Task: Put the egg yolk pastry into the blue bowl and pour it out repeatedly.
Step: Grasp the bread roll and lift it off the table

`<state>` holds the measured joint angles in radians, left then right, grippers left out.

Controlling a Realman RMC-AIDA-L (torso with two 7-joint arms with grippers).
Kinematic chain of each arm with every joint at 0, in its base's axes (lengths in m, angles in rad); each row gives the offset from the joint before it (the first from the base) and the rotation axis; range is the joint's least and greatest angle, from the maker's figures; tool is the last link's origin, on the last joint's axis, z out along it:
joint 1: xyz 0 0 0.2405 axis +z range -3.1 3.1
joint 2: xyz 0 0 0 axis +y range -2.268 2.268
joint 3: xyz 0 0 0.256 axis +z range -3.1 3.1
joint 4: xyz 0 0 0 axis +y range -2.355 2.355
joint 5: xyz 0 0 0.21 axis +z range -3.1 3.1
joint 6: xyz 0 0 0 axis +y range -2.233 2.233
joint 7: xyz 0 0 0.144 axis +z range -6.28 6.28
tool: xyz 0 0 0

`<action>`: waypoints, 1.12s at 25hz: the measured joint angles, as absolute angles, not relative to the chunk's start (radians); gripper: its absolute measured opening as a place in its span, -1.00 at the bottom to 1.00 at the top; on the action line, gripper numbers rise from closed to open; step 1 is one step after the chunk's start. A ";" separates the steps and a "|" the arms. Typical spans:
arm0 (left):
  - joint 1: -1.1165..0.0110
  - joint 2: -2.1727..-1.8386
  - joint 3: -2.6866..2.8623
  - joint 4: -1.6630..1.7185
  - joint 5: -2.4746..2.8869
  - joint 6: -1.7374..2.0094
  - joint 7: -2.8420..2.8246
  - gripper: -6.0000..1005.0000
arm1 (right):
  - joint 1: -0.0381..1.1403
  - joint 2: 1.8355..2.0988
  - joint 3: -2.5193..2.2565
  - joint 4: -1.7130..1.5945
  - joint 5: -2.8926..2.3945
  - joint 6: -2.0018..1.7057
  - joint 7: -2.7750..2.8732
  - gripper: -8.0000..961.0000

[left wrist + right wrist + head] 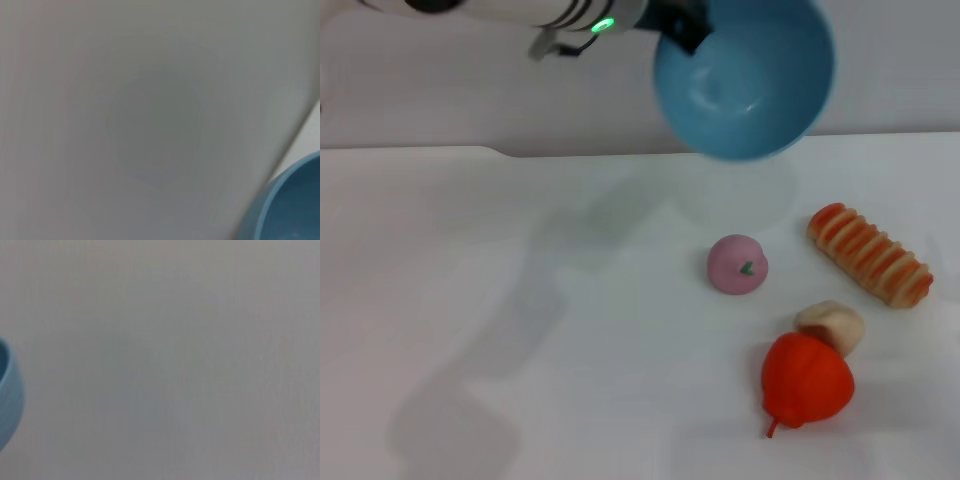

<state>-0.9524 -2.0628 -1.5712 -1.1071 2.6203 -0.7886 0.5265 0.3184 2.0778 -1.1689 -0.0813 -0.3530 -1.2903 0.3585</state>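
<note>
up at the far edge of the white table [520,330], my left gripper [682,30] holds the round, smooth light-blue bowl [745,75] by its rim, lifted clear and tipped so its mouth faces the camera – it shows empty inside. the small pale beige egg yolk pastry [831,325] lies on the table at the near right, touching the red-orange pepper-shaped toy [806,380]. the pink ball with a green mark [737,265] and the striped orange-and-cream bread roll [868,255] sit nearby. i read this as the end of a pour – next i'd set the bowl upright, then fetch the pastry, picking it cleanly off the red toy. the right gripper isn't in sight.
</note>
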 joint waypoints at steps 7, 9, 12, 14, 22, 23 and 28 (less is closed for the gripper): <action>-0.965 -2.060 -1.639 -1.090 2.736 -1.033 0.418 -0.99 | 0.324 2.073 -1.173 -0.117 -0.358 -1.297 0.397 0.14; -0.984 -2.060 -1.652 -1.058 2.750 -1.094 0.401 -0.99 | 0.321 2.070 -1.176 -0.136 -0.359 -1.296 0.437 0.14; -1.017 -2.060 -1.678 -0.990 2.756 -1.149 0.382 -0.99 | 0.310 2.065 -1.178 -0.170 -0.362 -1.292 0.486 0.14; -1.041 -2.059 -1.715 -0.938 2.767 -1.179 0.367 -0.99 | 0.300 2.058 -1.177 -0.198 -0.370 -1.290 0.524 0.14; -1.036 -2.056 -1.758 -0.855 2.787 -1.191 0.360 -0.99 | 0.269 1.964 -1.170 -0.380 -0.562 -1.209 0.904 0.14; -1.034 -2.056 -1.759 -0.848 2.787 -1.190 0.360 -0.99 | 0.267 1.948 -1.168 -0.410 -0.605 -1.190 0.978 0.14; -1.024 -2.055 -1.771 -0.822 2.786 -1.188 0.358 -0.99 | 0.276 1.910 -1.114 -0.570 -0.873 -1.060 1.309 0.14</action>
<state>-1.0239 -2.0554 -1.7708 -0.8219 2.7857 -1.1876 0.3576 0.2759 1.9096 -1.1139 -0.5703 -0.8730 -1.0601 1.3089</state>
